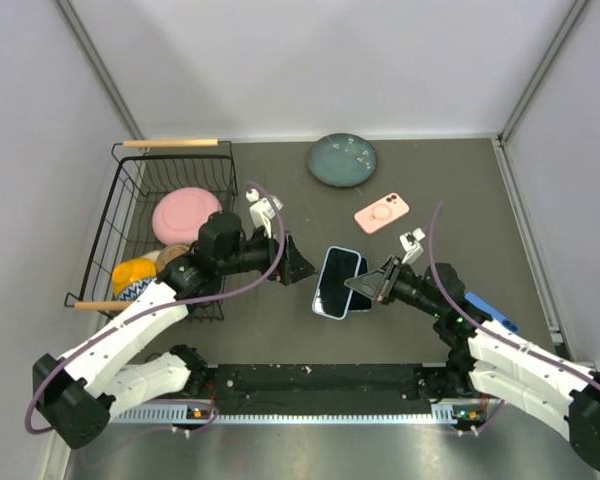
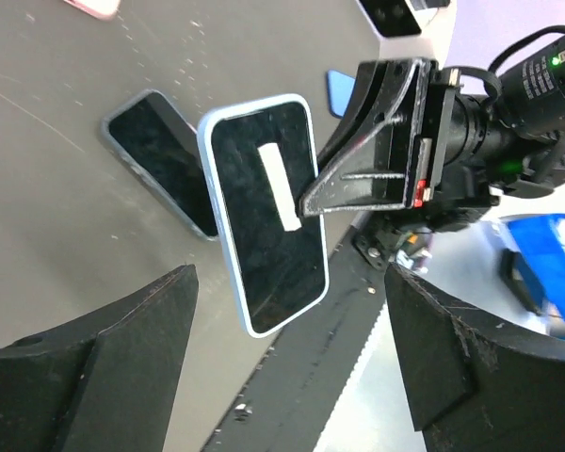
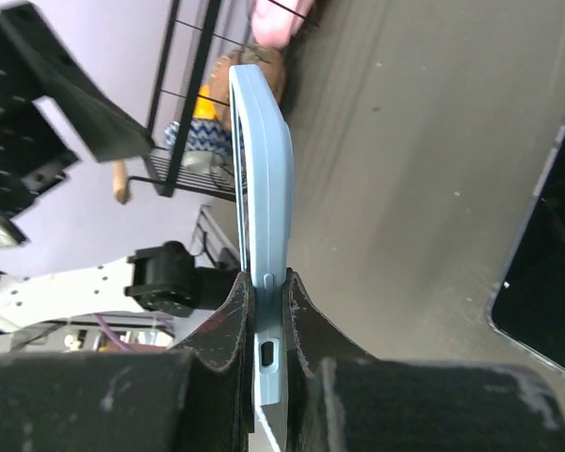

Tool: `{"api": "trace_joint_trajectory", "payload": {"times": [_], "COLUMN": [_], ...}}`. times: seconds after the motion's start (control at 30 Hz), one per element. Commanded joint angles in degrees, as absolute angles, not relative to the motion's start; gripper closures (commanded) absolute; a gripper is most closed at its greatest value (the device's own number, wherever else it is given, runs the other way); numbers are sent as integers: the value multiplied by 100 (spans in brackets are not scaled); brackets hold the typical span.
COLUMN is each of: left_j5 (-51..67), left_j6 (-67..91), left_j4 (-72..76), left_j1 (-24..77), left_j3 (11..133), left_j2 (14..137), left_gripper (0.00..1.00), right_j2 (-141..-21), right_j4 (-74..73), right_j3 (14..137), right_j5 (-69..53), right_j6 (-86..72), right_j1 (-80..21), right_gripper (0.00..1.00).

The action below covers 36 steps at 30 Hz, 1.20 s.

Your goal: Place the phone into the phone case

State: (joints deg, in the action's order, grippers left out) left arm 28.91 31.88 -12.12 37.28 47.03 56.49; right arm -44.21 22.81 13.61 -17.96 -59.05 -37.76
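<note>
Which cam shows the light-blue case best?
Left wrist: the light-blue case faces it nearly flat-on, whole outline visible, with the right gripper pinching one edge. Right wrist sees it only edge-on; top external shows its face, but small.

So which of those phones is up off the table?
The light-blue-rimmed phone, pinched by the right gripper; the dark phone and pink case lie flat.

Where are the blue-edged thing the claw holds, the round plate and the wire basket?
Blue-edged thing (image 2: 264, 245): left wrist view, its dark face.
Round plate (image 1: 342, 160): top view, centre.
Wire basket (image 1: 175, 170): top view, far wall.
</note>
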Motion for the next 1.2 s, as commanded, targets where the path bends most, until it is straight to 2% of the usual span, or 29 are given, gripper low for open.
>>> {"api": "trace_joint_trajectory", "payload": {"times": [0.0,0.23,0.5,0.8,1.0,1.03,1.07,1.17], "left_j5": [2207,1434,1433,1231,1081,1055,1037,1002], "left_j6": [2287,1643,1319,1020,1002,993,993,993], "left_j4": [-1845,-2153,-2381,-2417,-2443,-2426,-2417,-2347], "left_j1": [3718,3718,3718,3718,3718,3718,3718,3718], "left_j3": [5124,5327,5238,4931,4896,4896,4878,4834], "left_j2": [5458,5081,4492,4131,3991,3955,3920,3806], "left_gripper": [15,15,14,13,13,13,13,12], "right_j2": [-4640,-6124,-8136,-9070,-9457,-9474,-9475,-9483], "right_j4": [2128,2417,2321,1864,1029,950,819,326], "right_j3": [1906,2328,3611,4096,4412,4438,4543,4771], "right_j5": [-1749,-2117,-2698,-2830,-2883,-2805,-2708,-2365], "right_j6": [-5547,-5441,-5195,-4949,-4448,-4378,-4333,-4105], "right_j1": [-3797,-3788,-3788,-3683,-3490,-3481,-3472,-3428], "right_gripper": [100,100,100,100,91,88,79,71]}}
